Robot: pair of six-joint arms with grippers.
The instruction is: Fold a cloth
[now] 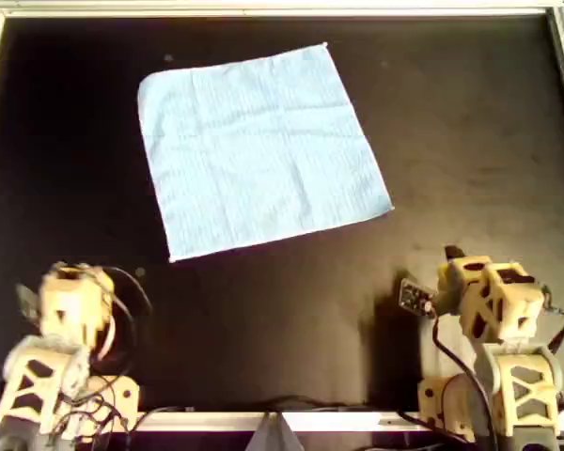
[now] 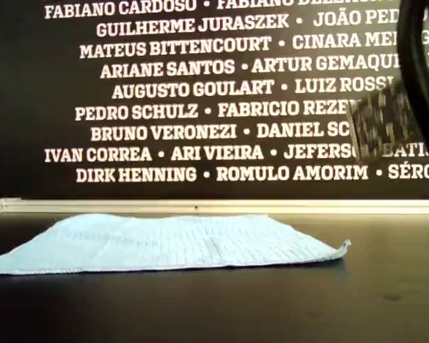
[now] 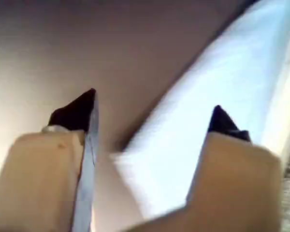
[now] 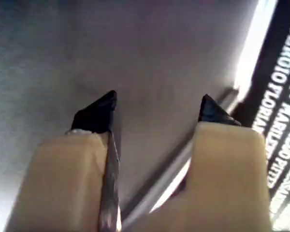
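Note:
The light blue cloth (image 1: 258, 150) lies spread flat and slightly turned on the black table, in the upper middle of the overhead view. It shows as a low flat sheet (image 2: 164, 241) in the exterior view. In the left wrist view it is a blurred pale patch (image 3: 222, 96) beyond my left gripper (image 3: 154, 104), which is open and empty. My right gripper (image 4: 157, 101) is also open and empty over bare table. Both arms sit folded back from the cloth, the left arm (image 1: 73, 305) at the overhead view's bottom left, the right arm (image 1: 489, 296) at its bottom right.
A pale raised rim (image 1: 282, 11) frames the black table. Behind the far rim (image 2: 214, 206) stands a dark wall printed with white names (image 2: 200, 86). A blurred dark cable and mesh shape (image 2: 393, 118) hangs in the exterior view's upper right.

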